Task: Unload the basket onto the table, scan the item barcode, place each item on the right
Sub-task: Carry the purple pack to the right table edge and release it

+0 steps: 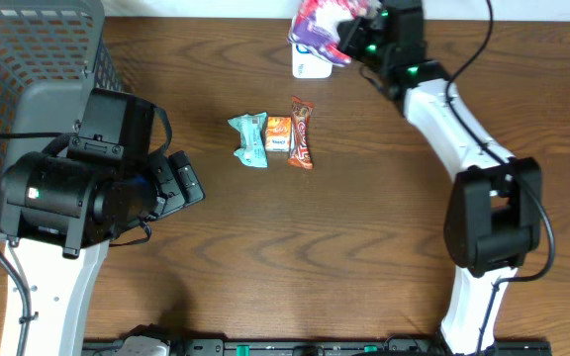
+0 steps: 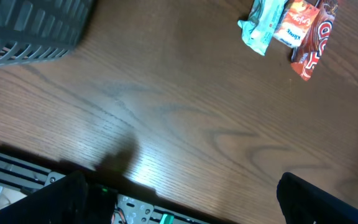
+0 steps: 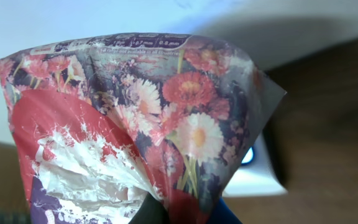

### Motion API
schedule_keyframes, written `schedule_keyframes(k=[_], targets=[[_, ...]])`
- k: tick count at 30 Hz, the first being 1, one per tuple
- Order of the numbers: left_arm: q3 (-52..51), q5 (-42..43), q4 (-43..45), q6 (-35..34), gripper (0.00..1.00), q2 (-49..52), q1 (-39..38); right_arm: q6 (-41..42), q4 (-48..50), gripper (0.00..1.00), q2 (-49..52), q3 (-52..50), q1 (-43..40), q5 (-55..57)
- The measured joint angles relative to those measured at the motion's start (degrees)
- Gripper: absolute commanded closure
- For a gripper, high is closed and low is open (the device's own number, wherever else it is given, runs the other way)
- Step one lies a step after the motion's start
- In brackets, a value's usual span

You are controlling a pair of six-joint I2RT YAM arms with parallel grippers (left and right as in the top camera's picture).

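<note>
Right jaws clamp an edge of the floral plastic packet [image 3: 166,112], seemingly light, floppy, slippery; left jaws wide, empty.

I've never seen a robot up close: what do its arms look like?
The left arm and right arm pair white links with bulky black joints. Thin black cables trail alongside, green lights glow near the right wrist, and the fingers are black.
</note>
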Motion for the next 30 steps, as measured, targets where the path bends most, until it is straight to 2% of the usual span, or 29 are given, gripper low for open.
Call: schedule_keyframes(k=[5,13,18,26,30], targets=[[0.0,0.0,0.0,0.0,0.02,0.0,0.0,1.6,6.2,0.99,3.8,0.0,3.0,4.1],[0.0,0.0,0.0,0.0,0.02,0.0,0.0,0.6,6.0,0.99,6.5,-0.2,1.0,5.7],[0.0,0.0,0.0,0.0,0.02,0.0,0.0,3.0,-5.4,0.99,2.8,-0.2,-5.6,4.4],[0.0,0.0,0.0,0.0,0.02,0.0,0.0,14.1,-28.7,0.98,-3.8,0.1,-26.4,4.8],[0.0,0.0,0.0,0.0,0.02,0.0,0.0,16.5,-33.5,0.96,-3.4,0.0,-34.0,5.5]])
